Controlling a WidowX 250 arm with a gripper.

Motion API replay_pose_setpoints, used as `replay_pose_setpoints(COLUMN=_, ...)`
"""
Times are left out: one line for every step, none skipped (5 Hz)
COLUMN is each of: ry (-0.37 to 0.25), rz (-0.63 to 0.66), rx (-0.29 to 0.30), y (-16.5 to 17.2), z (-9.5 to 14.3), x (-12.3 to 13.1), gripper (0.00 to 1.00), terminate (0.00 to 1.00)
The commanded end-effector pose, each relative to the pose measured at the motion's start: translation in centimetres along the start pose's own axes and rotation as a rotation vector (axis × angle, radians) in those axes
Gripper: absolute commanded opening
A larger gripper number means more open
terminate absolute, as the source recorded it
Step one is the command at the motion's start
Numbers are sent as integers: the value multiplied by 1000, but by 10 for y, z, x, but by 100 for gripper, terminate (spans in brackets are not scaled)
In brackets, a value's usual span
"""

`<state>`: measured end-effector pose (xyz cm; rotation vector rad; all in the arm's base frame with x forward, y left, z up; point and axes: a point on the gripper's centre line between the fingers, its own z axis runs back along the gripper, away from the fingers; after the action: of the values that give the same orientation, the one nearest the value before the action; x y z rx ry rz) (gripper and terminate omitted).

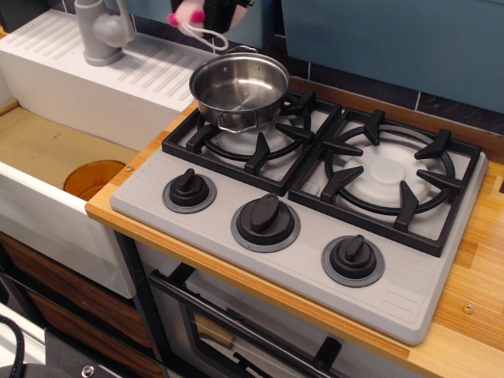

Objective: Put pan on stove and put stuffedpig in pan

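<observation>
The shiny steel pan stands on the back-left burner grate of the grey stove, empty inside. My gripper is at the top edge of the view, mostly cut off, just up and left of the pan. It is shut on the pink stuffedpig, which hangs high in the air with its white string loop dangling toward the pan's far rim. Only the lower tips of the black fingers show.
A white sink with a grey faucet lies left of the stove, with an orange bowl-like dish in its basin. Three black knobs line the stove front. A teal wall stands behind.
</observation>
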<state>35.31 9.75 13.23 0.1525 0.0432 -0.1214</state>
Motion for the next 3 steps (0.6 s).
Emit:
replay_pose_setpoints(ry=-65, rz=2, rx=12, y=-3, z=11, x=12, gripper=100, terminate=0)
replay_pose_setpoints(ry=-68, rz=8, rx=12, y=-5, z=13, x=12, gripper=100, terminate=0)
replay_pose_setpoints(ry=-68, rz=11, rx=16, y=-7, z=16, x=13, gripper=100, terminate=0)
